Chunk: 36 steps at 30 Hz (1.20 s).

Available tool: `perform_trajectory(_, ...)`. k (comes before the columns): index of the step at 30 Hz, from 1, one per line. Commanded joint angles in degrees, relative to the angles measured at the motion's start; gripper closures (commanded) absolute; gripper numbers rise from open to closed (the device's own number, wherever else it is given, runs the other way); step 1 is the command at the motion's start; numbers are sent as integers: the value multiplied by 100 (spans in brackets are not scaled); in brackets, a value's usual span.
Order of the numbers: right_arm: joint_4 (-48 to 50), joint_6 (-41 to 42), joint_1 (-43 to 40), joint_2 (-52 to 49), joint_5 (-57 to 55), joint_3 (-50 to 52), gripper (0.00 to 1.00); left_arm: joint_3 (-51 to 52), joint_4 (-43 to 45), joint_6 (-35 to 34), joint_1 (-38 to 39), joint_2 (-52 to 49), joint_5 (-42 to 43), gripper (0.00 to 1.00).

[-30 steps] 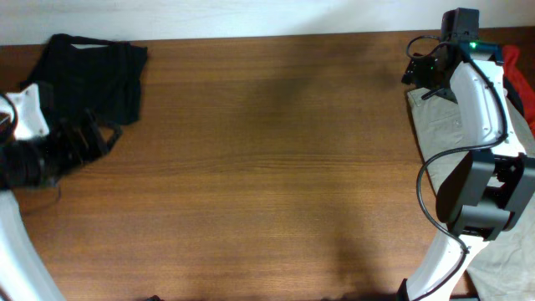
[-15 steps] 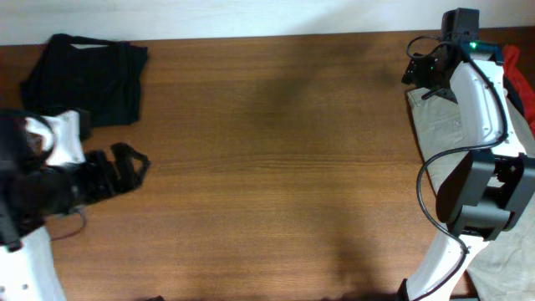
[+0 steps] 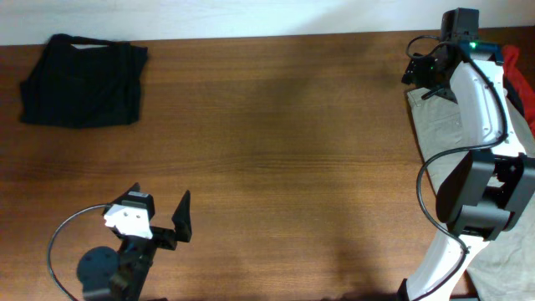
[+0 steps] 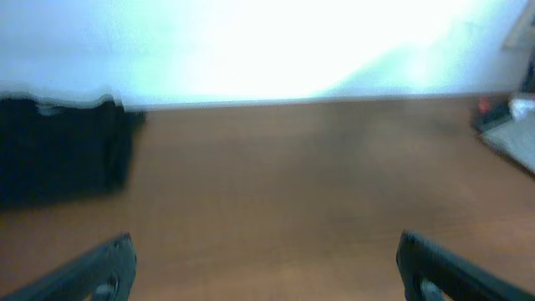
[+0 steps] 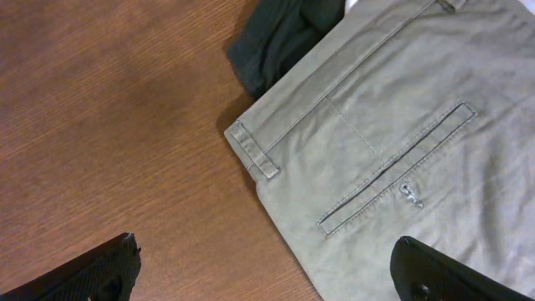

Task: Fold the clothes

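Right claw (image 5: 267,276) is hovering wide open, gripping nothing, above the khaki trousers (image 5: 393,150) lying at the table's (image 3: 276,150) right edge. For the grab I'd be targeting the waistband corner (image 5: 251,149): dropping straight down and pinching it without snagging the dark garment (image 5: 284,33) touching it. Left claw (image 4: 267,263) is moving in the air, wide open, empty, at the near edge. The black folded garment (image 3: 82,79) is lying far-left, well apart.

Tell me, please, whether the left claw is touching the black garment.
Apart. The overhead view shows bare table between the left claw and the black garment.
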State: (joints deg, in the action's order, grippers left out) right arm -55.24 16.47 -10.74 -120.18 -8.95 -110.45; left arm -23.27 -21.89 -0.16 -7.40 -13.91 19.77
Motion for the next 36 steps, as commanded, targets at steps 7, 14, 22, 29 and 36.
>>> perform_trajectory(7,2,57,-22,52,-31,-17,1,2063,1886,-809,219,1362,-1163,1)
perform_trajectory(14,2,55,-22,52,-33,-17,1,2280,1733,-706,334,1362,-1746,1)
perform_trajectory(22,2,57,-22,52,-33,-17,1,2277,1735,-706,334,1362,-1749,1)
perform_trajectory(29,2,55,-22,52,-33,-17,1,2277,1735,-706,334,1362,-1749,1)
perform_trajectory(36,2,55,262,470,-33,-17,1,2277,1735,-706,334,1362,-1749,1)
